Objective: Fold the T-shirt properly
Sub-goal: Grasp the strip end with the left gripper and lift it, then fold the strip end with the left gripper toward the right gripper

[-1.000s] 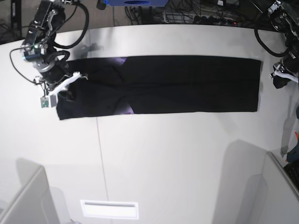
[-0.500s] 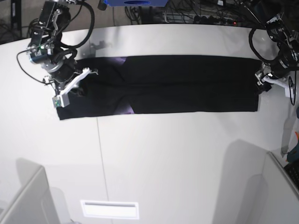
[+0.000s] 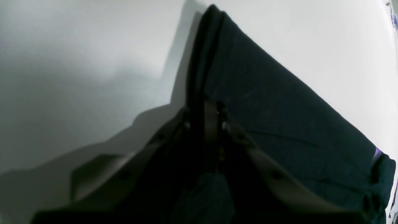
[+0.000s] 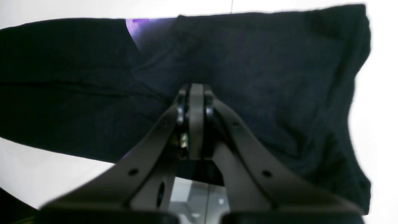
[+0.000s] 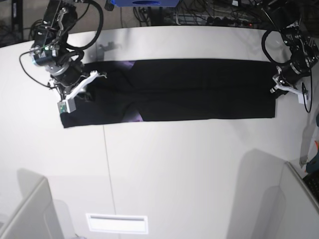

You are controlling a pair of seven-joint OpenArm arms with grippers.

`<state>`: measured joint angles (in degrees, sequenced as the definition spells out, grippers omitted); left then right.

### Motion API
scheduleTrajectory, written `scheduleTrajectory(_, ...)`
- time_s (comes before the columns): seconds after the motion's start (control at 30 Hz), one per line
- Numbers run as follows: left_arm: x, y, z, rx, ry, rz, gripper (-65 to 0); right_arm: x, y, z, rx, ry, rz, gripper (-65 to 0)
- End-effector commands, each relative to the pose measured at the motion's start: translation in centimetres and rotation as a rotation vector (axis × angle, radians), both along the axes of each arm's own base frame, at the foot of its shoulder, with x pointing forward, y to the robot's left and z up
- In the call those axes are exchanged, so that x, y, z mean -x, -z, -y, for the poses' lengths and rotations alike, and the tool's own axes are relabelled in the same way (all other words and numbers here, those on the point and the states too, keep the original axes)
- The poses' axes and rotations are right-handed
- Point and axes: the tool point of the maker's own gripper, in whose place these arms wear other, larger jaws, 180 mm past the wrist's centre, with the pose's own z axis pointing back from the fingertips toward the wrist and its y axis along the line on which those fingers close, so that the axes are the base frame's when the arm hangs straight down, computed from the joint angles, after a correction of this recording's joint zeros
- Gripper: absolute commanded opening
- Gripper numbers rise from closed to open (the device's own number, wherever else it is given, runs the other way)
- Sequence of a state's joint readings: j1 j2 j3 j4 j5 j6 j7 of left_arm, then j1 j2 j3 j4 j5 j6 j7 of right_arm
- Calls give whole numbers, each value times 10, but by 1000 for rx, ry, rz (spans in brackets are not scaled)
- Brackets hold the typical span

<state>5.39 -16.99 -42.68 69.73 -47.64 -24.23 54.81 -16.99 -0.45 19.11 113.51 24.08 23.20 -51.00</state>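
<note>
The black T-shirt (image 5: 189,89) lies folded into a long flat strip across the far part of the white table (image 5: 174,169), with slivers of purple print (image 5: 134,117) showing. My left gripper (image 5: 275,92) is at the strip's right end. In the left wrist view it (image 3: 203,116) is shut on the T-shirt's edge (image 3: 279,102). My right gripper (image 5: 82,90) is over the strip's left end. In the right wrist view it (image 4: 192,99) is shut, tips above the T-shirt (image 4: 264,71). I cannot tell if cloth is pinched there.
A blue object (image 5: 144,2) and cables lie beyond the table's far edge. A white label strip (image 5: 117,223) is near the front edge. Grey panels stand at the front left (image 5: 25,214) and front right (image 5: 299,199). A seam line (image 5: 107,169) crosses the table.
My left arm has come down at the T-shirt's right end. My right gripper has shifted rightward over the left end. The T-shirt lies as before.
</note>
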Motion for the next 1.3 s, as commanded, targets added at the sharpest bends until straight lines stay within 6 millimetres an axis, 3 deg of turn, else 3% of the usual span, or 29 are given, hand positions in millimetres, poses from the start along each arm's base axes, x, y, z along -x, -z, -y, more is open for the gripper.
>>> scheduleTrajectory(0.0,6,2,-6,-34,20,-49,-650,-7,-12,-1,-7,-5,51,-650)
scheduleTrajectory(0.1,9,-3,-25,-139,35,-80,-650,-7,-13,-1,-8,-4,53,-650)
scheduleTrajectory(0.2,-4,-30,-36,-271,48,-9,-650,-7,-13,-2,-10,-3,54,-650)
scheduleTrajectory(0.4,-8,-82,-21,-436,135,93,-650,-9,-14,-2,-10,-3,59,-650)
scheduleTrajectory(0.67,-4,-83,97,-359,341,179,-650,-12,-17,-2,-10,-4,68,-650)
scheduleTrajectory(0.93,-8,-69,187,-175,400,168,-650,-13,-17,-1,-9,-2,71,-650)
scheduleTrajectory(1.07,-15,-68,216,-112,398,164,-650,-13,-17,-1,-9,-2,71,-650)
scheduleTrajectory(1.27,-28,-75,244,-57,412,189,-650,-13,-17,-1,-9,-2,71,-650)
